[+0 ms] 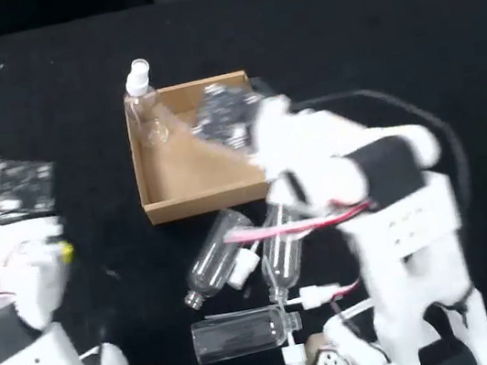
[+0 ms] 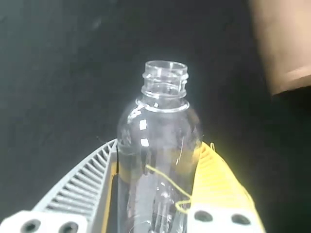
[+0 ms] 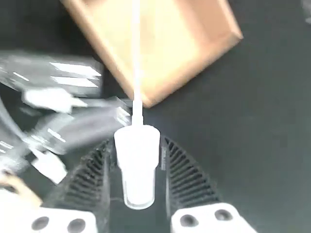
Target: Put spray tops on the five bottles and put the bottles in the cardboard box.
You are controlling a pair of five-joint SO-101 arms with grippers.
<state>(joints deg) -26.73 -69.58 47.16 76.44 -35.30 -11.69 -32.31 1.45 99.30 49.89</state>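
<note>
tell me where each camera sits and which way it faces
high view: fixed above the table, looking down on the box and loose bottles; left arm and right arm show.
left wrist view: on the left wrist, looking along the left pincer, shut on an uncapped bottle.
right wrist view: on the right wrist, looking along the right pincer, shut on a spray top, toward the box.
shared: high and right wrist views both show the box.

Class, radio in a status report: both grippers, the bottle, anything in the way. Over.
Left gripper shut on open-necked bottle. Right gripper shut on spray top. Three bottles lie loose by the cardboard box.
</note>
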